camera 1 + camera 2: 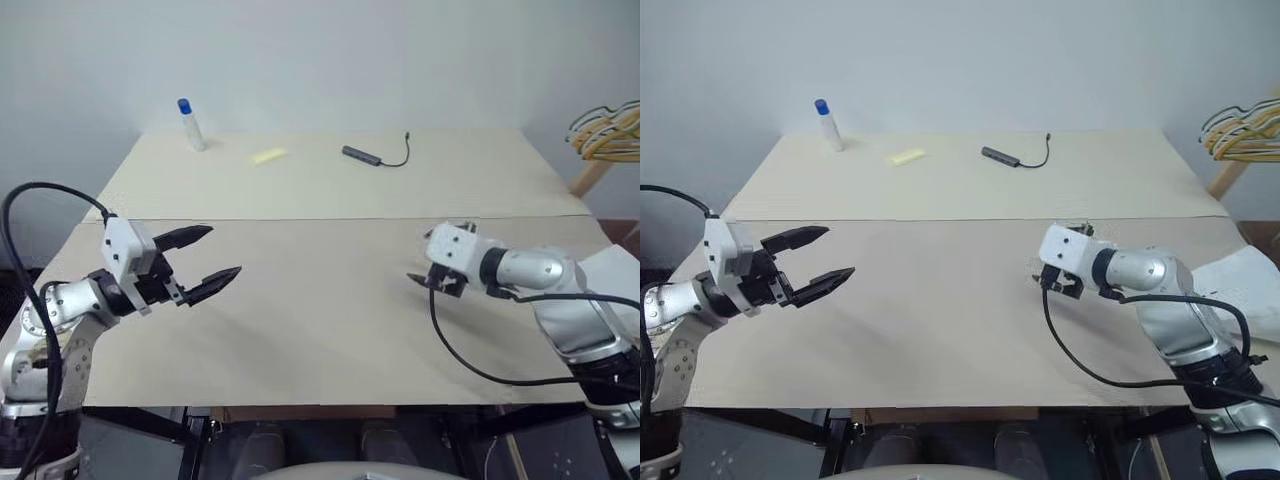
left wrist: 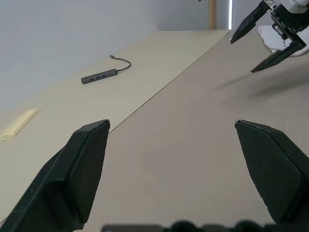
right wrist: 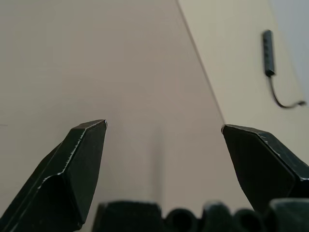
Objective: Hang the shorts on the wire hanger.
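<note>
The shorts (image 1: pixel 1246 284) are a patch of white cloth at the table's right edge, just past my right forearm, which covers part of them. The wire hanger is in the bunch beyond the table's right corner. My left gripper (image 1: pixel 224 252) hovers open over the left side of the tan table (image 1: pixel 320 330), pointing toward the middle, with nothing between its fingers (image 2: pixel 89 159). My right gripper (image 1: pixel 1041 279) is open and empty too. It hangs over the right half of the table and tilts down toward the board. In the left wrist view the right gripper (image 2: pixel 242 56) faces the left one across the bare board.
At the back of the table stand a white bottle with a blue cap (image 1: pixel 190 125), a yellow strip (image 1: pixel 268 156) and a dark USB hub with a cable (image 1: pixel 365 155). A bunch of yellow and dark hangers (image 1: pixel 610 130) sits on a wooden stand beyond the right corner.
</note>
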Robot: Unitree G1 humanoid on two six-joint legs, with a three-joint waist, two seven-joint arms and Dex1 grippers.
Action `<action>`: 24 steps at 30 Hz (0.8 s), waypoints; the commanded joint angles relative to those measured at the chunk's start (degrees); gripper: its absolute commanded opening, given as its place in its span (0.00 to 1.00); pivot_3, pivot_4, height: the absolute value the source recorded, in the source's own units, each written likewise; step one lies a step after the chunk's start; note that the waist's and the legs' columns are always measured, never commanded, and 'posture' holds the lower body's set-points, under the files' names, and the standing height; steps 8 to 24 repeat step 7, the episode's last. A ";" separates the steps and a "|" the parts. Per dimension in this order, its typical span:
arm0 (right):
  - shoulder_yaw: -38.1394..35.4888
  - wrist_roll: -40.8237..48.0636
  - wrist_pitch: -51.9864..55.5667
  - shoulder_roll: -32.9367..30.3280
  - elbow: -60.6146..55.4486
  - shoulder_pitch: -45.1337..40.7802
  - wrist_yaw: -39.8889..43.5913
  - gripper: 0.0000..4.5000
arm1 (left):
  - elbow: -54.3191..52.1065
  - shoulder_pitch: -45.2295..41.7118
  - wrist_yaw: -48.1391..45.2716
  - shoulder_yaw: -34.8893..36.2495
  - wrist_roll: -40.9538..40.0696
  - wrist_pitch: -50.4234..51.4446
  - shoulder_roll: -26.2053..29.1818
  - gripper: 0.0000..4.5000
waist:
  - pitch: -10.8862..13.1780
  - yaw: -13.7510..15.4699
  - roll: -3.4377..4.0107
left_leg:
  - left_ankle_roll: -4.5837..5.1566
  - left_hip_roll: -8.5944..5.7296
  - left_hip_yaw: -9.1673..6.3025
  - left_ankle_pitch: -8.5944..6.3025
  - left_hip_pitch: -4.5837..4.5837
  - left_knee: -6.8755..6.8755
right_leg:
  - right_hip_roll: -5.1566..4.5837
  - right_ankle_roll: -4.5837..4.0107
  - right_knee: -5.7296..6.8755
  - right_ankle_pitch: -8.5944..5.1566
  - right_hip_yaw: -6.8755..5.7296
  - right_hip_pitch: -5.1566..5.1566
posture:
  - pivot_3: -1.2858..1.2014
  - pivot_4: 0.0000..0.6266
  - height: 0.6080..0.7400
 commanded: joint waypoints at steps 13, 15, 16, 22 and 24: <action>1.36 -4.05 -3.05 3.14 0.45 -1.86 0.11 0.99 | -3.49 0.99 1.97 1.26 -0.65 0.23 0.89 1.00 | 0.01 2.15 -0.27 | 0.00 -0.01 0.05 0.00 0.01 0.01 | 0.02 -0.03 -0.01 0.01 0.00 -0.01 | 0.57 0.00 1.00; 1.36 -4.05 -3.05 3.14 0.45 -1.86 0.11 0.99 | -3.49 0.99 1.97 1.26 -0.65 0.23 0.89 1.00 | 0.01 2.15 -0.27 | 0.00 -0.01 0.05 0.00 0.01 0.01 | 0.02 -0.03 -0.01 0.01 0.00 -0.01 | 0.57 0.00 1.00; 1.36 -4.05 -3.05 3.14 0.45 -1.86 0.11 0.99 | -3.49 0.99 1.97 1.26 -0.65 0.23 0.89 1.00 | 0.01 2.15 -0.27 | 0.00 -0.01 0.05 0.00 0.01 0.01 | 0.02 -0.03 -0.01 0.01 0.00 -0.01 | 0.57 0.00 1.00; 1.36 -4.05 -3.05 3.14 0.45 -1.86 0.11 0.99 | -3.49 0.99 1.97 1.26 -0.65 0.23 0.89 1.00 | 0.01 2.15 -0.27 | 0.00 -0.01 0.05 0.00 0.01 0.01 | 0.02 -0.03 -0.01 0.01 0.00 -0.01 | 0.57 0.00 1.00; 1.36 -4.05 -3.05 3.14 0.45 -1.86 0.11 0.99 | -3.49 0.99 1.97 1.26 -0.65 0.23 0.89 1.00 | 0.01 2.15 -0.27 | 0.00 -0.01 0.05 0.00 0.01 0.01 | 0.02 -0.03 -0.01 0.01 0.00 -0.01 | 0.57 0.00 1.00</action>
